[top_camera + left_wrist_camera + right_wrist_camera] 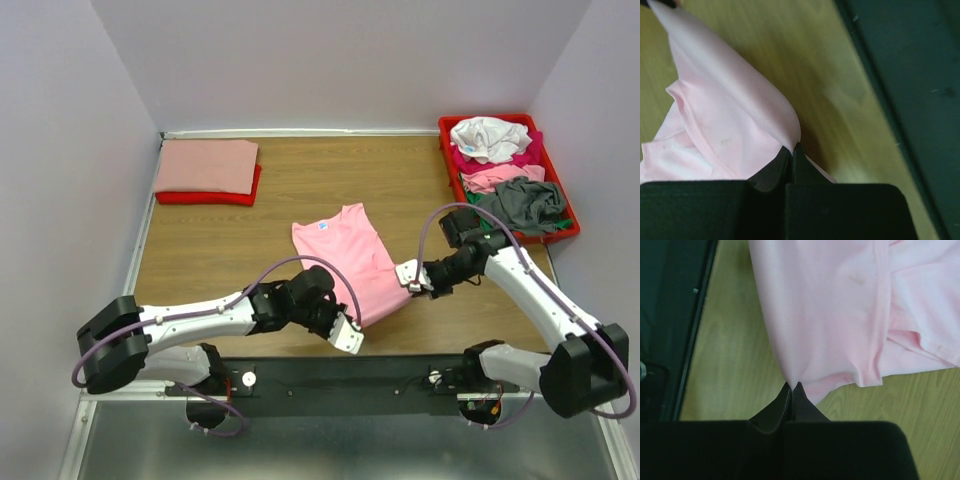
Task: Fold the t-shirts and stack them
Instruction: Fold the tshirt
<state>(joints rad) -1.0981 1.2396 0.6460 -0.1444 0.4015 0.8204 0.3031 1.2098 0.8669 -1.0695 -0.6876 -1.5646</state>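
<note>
A wood-grain counter (pixel 230 250) fills the middle of the scene, closed in by pale walls (pixel 340 60) at the far, left and right edges. A red plastic tray (pixel 444 150) sits in its far right corner. A black strip (pixel 330 375) runs along the near edge, with grey sheet metal (pixel 330 445) beyond it.

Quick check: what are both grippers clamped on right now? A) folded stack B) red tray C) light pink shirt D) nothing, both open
C: the left gripper and right gripper each pinch an edge of the light pink t-shirt, with their jaws shut.
</note>
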